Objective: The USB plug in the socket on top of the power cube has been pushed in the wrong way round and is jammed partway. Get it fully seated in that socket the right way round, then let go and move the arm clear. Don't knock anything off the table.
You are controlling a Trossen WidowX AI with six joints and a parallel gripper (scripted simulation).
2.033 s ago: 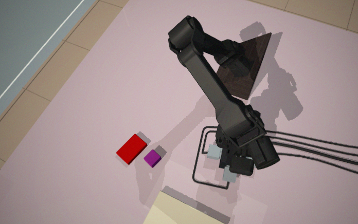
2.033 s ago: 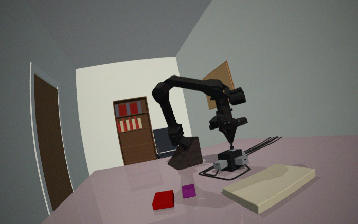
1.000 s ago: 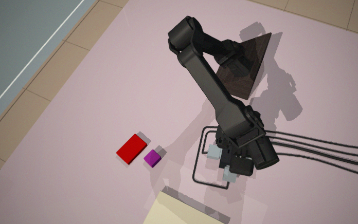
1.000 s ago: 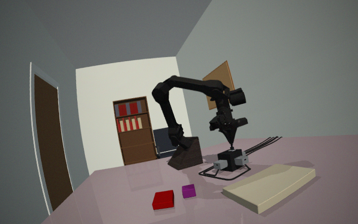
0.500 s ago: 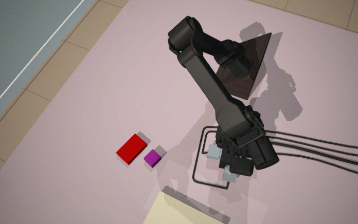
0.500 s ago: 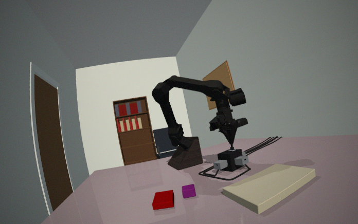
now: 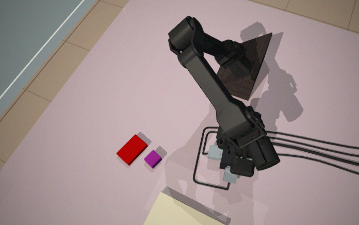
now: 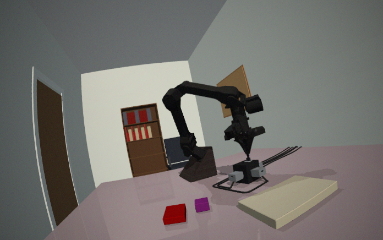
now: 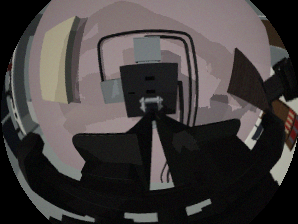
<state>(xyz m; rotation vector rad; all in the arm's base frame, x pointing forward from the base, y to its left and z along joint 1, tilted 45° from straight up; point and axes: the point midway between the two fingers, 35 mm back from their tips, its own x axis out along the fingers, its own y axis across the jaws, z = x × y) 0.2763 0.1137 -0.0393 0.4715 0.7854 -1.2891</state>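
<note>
While you scan from the left, the red block (image 8: 174, 213) and purple cube (image 8: 202, 204) lie well apart from the work. Further right, the gripper (image 8: 247, 154) points straight down over the power cube (image 8: 246, 170), jaws nearly closed on the USB plug (image 8: 247, 159) at the top socket, likely vertical to keep it aligned. Rightmost, the beige slab (image 8: 288, 199) lies near; mind it when retreating.
</note>
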